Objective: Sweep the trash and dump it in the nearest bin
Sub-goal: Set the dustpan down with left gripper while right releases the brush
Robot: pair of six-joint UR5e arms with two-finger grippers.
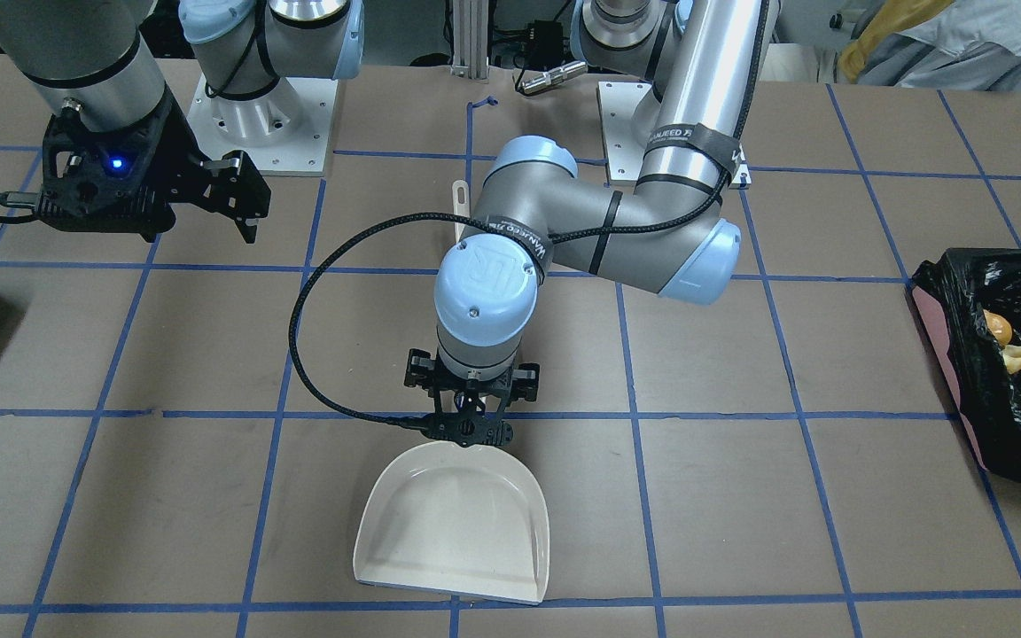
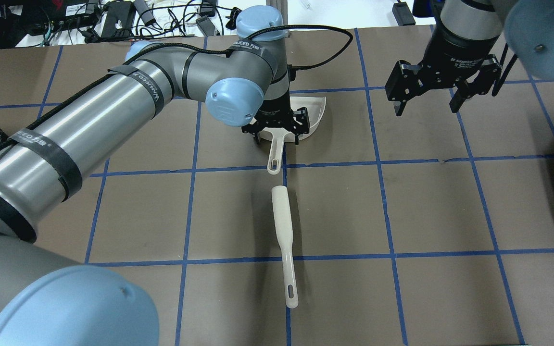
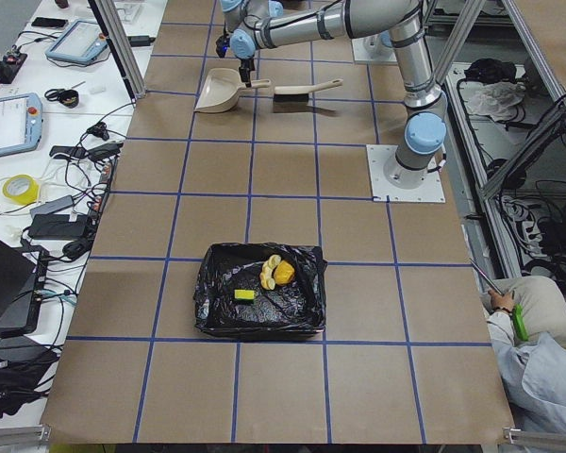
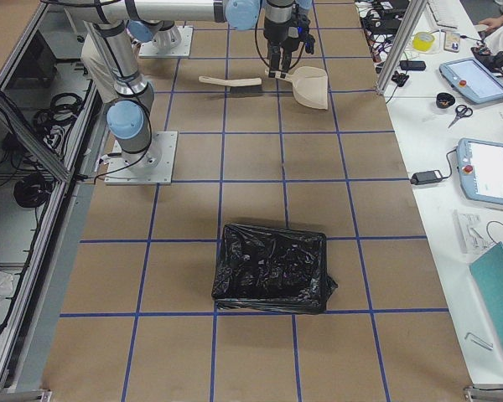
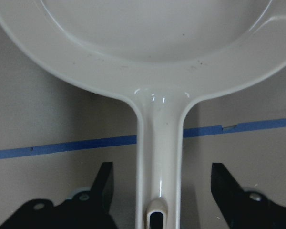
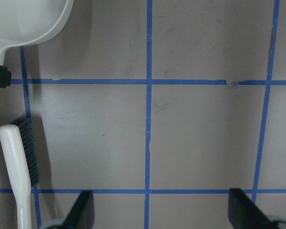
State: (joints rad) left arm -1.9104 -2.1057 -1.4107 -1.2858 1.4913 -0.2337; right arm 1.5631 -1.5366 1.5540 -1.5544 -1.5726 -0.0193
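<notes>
The left claw (image 2: 277, 138) hangs low over the handle of the dustpan (image 1: 457, 523). Its two fingers (image 5: 105, 183) stand apart, one on each side of the handle, and in the left wrist view neither touches it. The cream dustpan lies flat on the brown, blue-gridded surface (image 2: 450, 206), on the side far from the robot's base, with its mouth facing away from the robot and its handle pointing back toward it. The brush (image 2: 284, 230) lies on the near side of the handle's end, roughly in line with it but not touching, its slim grip toward the robot.

The right claw (image 2: 426, 109) hovers above the surface to the right of the dustpan. Its fingers are spread wide, and the right wrist view shows only the gridded surface between them.

The trash (image 1: 1020, 359), an orange lump, a tan curved piece and a yellow-green wedge, lies inside the bin (image 1: 940, 323) on the crinkled black bag. The bin stands at the end of the surface on the robot's left, well apart from the dustpan and both claws
</notes>
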